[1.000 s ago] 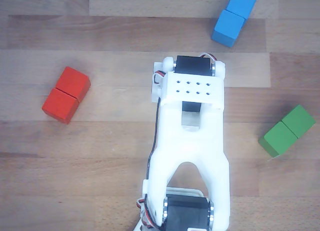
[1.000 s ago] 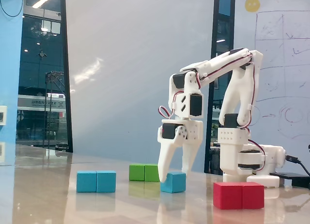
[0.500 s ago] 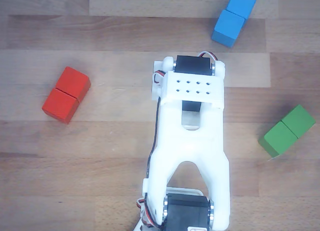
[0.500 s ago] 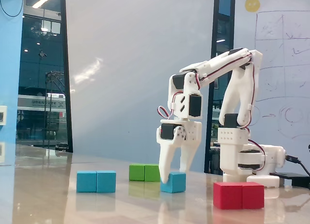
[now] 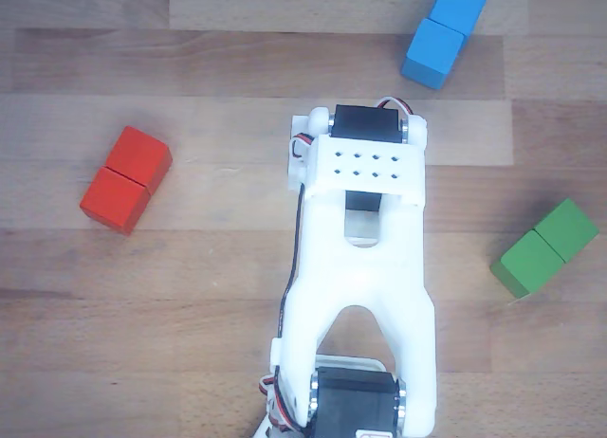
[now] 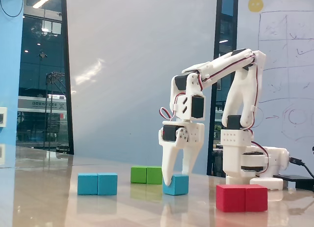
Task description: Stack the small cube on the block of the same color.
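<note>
In the fixed view the small cube (image 6: pixel 177 185), sky blue, rests on the table. My gripper (image 6: pixel 177 178) points down over it, open, with one white finger in front of its left edge and the other behind its right side. The block of the same color (image 6: pixel 97 184), oblong with a seam across its middle, lies to the left of the cube; it sits at the top right (image 5: pixel 443 33) in the other view. There the white arm (image 5: pixel 360 267) hides both the cube and the fingers.
A red oblong block (image 6: pixel 242 197) (image 5: pixel 125 179) lies near the front in the fixed view. A green oblong block (image 6: pixel 146 175) (image 5: pixel 544 246) lies behind the cube. The arm's base (image 6: pixel 250 163) stands at the right.
The gripper has sunk a little lower around the small cube, and its fingers have drawn slightly closer together. The cube and the blocks have not moved.
</note>
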